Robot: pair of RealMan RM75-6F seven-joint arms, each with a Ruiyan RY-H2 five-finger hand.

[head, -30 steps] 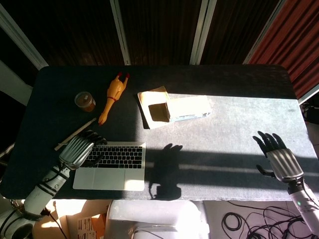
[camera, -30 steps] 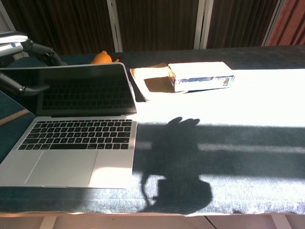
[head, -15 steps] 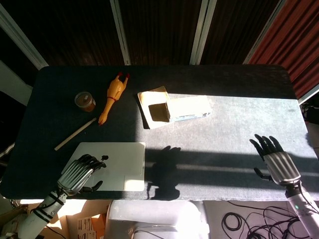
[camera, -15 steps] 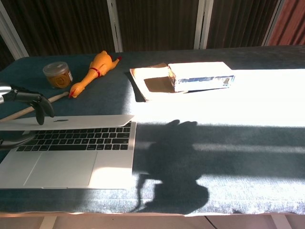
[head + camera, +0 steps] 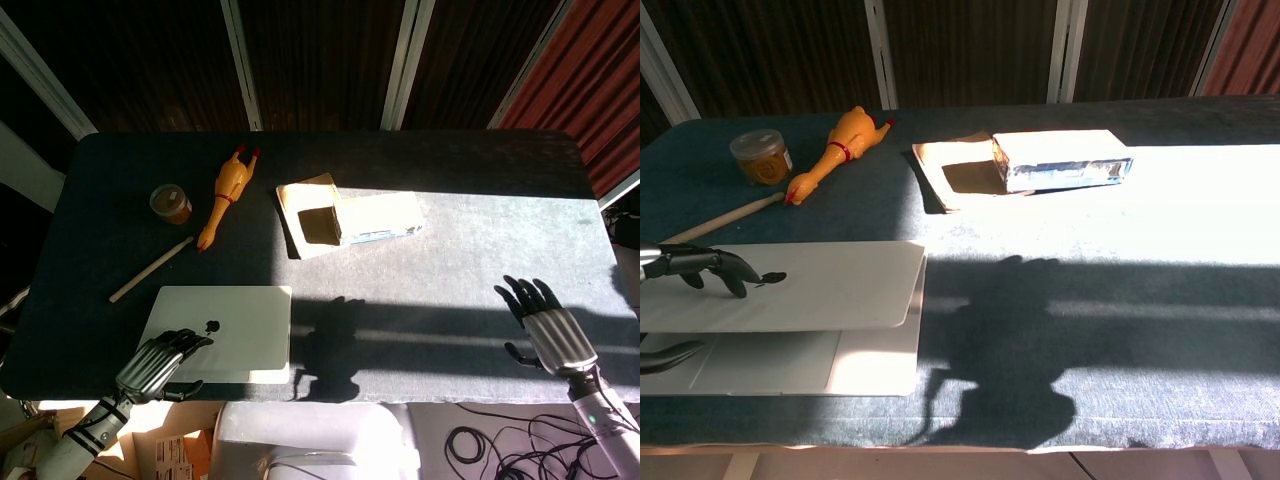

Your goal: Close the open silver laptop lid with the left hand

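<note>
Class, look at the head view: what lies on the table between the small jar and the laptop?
A wooden stick lies slantwise between the jar and the laptop, touching neither. The head view shows it plainly; the chest view shows it too.

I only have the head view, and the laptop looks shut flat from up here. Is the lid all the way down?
Observer: No. In the chest view the lid is raised off the base, with a gap along the front.
Operator: Where is the left hand on it?
Observer: The left hand has its fingers lying on top of the lid, beside the logo.
Operator: And the thumb?
Observer: The thumb curls low over the palm rest, below the lid's front edge. It might get caught if the lid drops further.
</note>
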